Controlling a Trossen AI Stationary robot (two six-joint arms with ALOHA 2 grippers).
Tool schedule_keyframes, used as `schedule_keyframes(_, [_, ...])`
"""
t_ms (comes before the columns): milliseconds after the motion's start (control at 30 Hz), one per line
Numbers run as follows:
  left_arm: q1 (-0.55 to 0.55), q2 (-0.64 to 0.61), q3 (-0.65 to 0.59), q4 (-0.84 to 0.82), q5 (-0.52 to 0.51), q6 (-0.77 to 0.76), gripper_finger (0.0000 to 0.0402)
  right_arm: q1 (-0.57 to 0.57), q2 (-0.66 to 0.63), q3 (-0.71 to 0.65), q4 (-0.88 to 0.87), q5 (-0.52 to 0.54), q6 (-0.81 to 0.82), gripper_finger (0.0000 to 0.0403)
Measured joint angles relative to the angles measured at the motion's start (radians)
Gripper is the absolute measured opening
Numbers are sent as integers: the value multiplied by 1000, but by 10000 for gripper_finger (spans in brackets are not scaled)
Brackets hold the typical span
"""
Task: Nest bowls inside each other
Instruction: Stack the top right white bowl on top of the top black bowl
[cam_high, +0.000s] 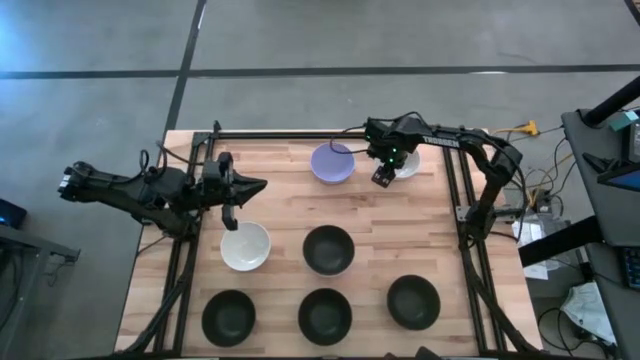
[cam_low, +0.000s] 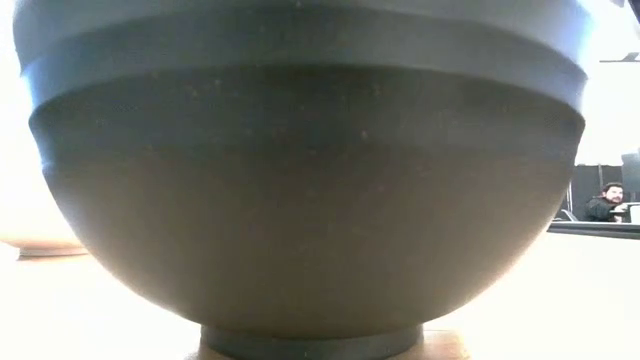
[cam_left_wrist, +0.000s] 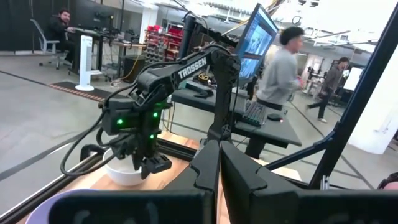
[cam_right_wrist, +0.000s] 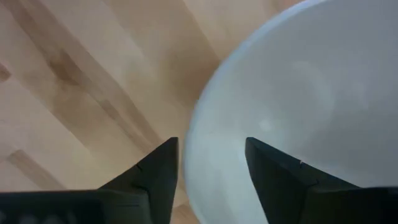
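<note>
Your right pincer (cam_high: 383, 176) stands open astride the near rim of the small round white bowl (cam_high: 404, 163) at the far right of the surface, not yet gripping it, while your left pincer (cam_high: 230, 214), shut and empty, hangs just beyond a second white bowl (cam_high: 245, 246). As far as you can see, some black bowls are already nested in a stack at the near middle: the lavender purple bowl (cam_high: 331, 162), that stack and three other black bowls (cam_high: 328, 249) sit well apart, so more stacking remains. The pale wooden plank surface (cam_high: 280, 210) stands on grey concrete, with desks, monitors and people in the room behind.
</note>
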Motion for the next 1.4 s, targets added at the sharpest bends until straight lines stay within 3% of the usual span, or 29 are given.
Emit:
schedule_keyframes(400, [0, -2, -3, -3, 0, 2, 0, 0, -5, -2, -8, -38, -2, 20])
schedule_keyframes(633, [0, -10, -5, -3, 1, 3, 0, 0, -90, 4, -62, -55, 68, 13])
schedule_keyframes(833, [0, -26, -9, -1, 1, 3, 0, 36, -303, 7, -78, -229, 194, 13])
schedule_keyframes(1033, [0, -37, -10, -8, 1, 5, 0, 244, -597, -45, 122, -236, 354, 13])
schedule_keyframes(1200, [0, -50, -12, -17, 2, 6, 0, 516, -775, -168, 463, -61, 514, 13])
schedule_keyframes(1300, [0, -53, -12, -36, 6, 6, 0, 697, -830, -277, 771, 73, 511, 13])
schedule_keyframes(1400, [0, -57, -12, -71, 13, 6, 0, 845, -815, -364, 1004, 117, 343, 13])
